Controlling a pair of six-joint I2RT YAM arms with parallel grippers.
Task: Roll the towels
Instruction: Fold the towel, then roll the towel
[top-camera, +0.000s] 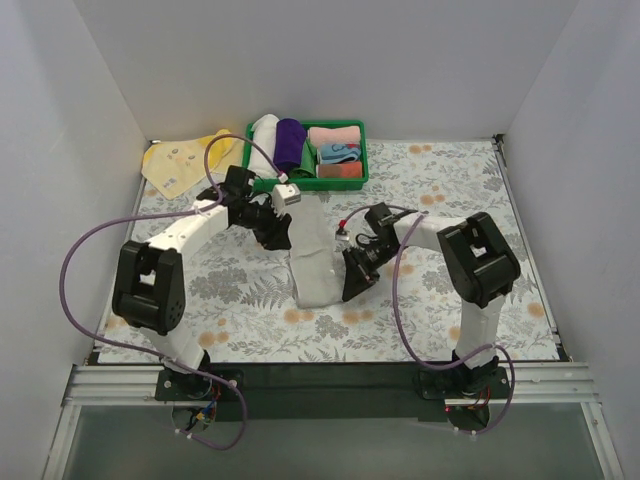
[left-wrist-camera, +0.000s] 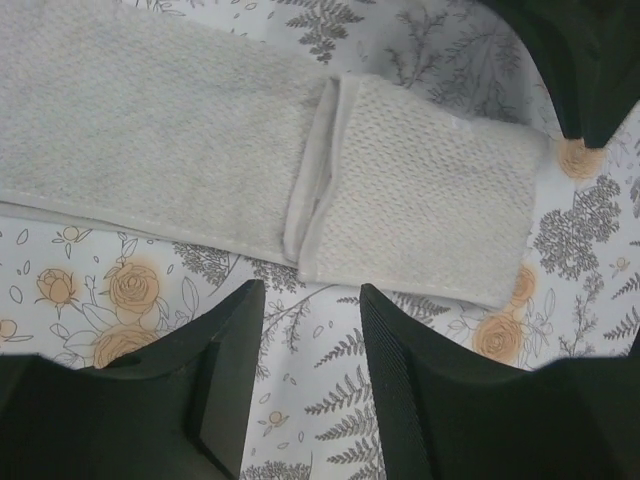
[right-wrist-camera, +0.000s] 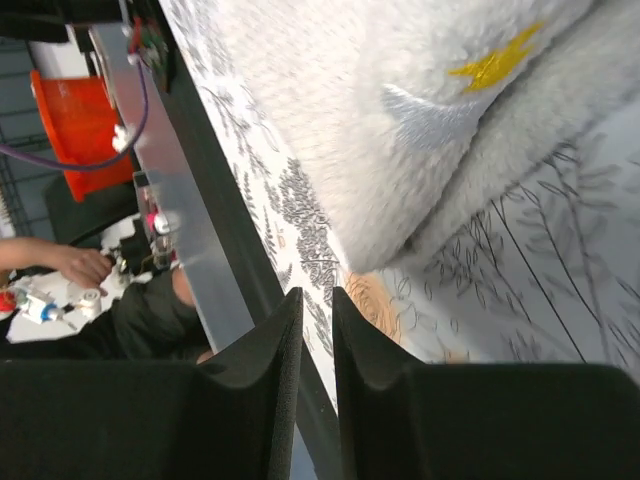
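Observation:
The light grey towel (top-camera: 312, 250) lies as a long strip down the middle of the table, from the basket toward the front. In the left wrist view the grey towel (left-wrist-camera: 150, 130) has its end section (left-wrist-camera: 420, 200) folded back over the strip. My left gripper (top-camera: 279, 240) is at the strip's left edge; it (left-wrist-camera: 310, 300) is open and empty just off the towel's edge. My right gripper (top-camera: 353, 283) is at the strip's near right corner; it (right-wrist-camera: 317, 300) is almost closed and holds nothing, beside the towel (right-wrist-camera: 330, 110). The pale yellow towel (top-camera: 180, 162) lies flat at the back left.
A green basket (top-camera: 355, 183) stands at the back centre with a white roll (top-camera: 264, 140), a purple roll (top-camera: 290, 143), a pink folded cloth (top-camera: 335, 136) and a blue cloth (top-camera: 340, 153). White walls close the left, right and back sides. The tablecloth is floral.

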